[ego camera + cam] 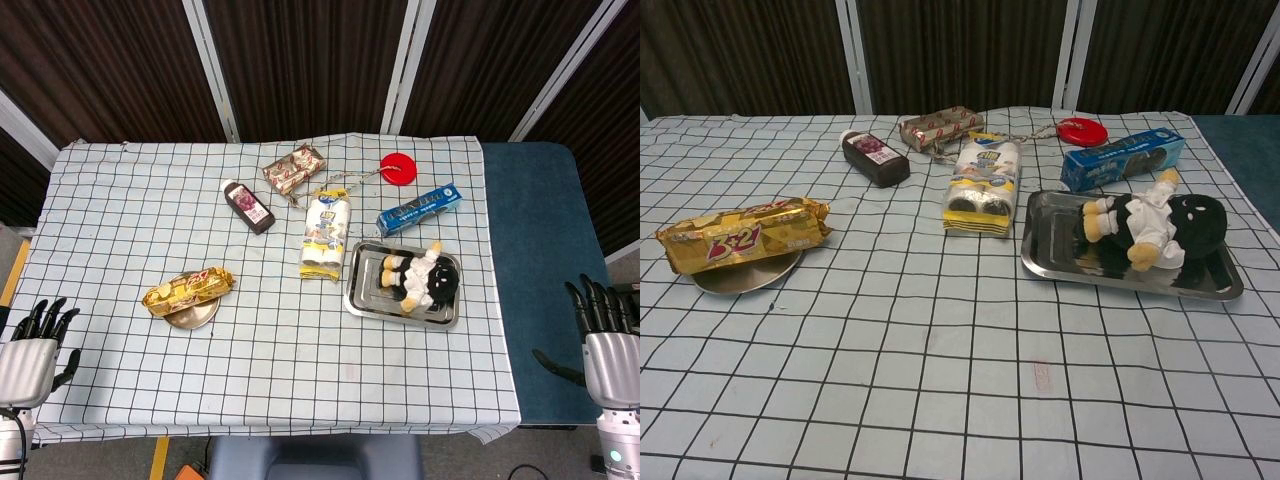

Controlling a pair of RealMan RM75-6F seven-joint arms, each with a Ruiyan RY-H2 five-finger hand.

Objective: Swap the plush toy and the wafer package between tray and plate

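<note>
A black and white plush toy point(425, 276) point(1155, 226) lies on its side in the metal tray point(362, 292) point(1052, 250) at the right. The gold wafer package point(189, 288) point(743, 233) rests across a small round metal plate point(195, 317) point(745, 277) at the left. My left hand point(32, 352) hangs off the table's near left corner, fingers apart, holding nothing. My right hand point(603, 338) hovers past the table's right edge over the blue surface, also with fingers spread and nothing held. Neither hand shows in the chest view.
On the checked cloth lie a dark bottle point(248, 206) point(875, 158), a white and yellow snack pack point(325, 233) point(982, 187), a blue box point(419, 209) point(1123, 158), a brown patterned packet point(294, 170) point(940, 127) and a red disc point(398, 167) point(1083, 131).
</note>
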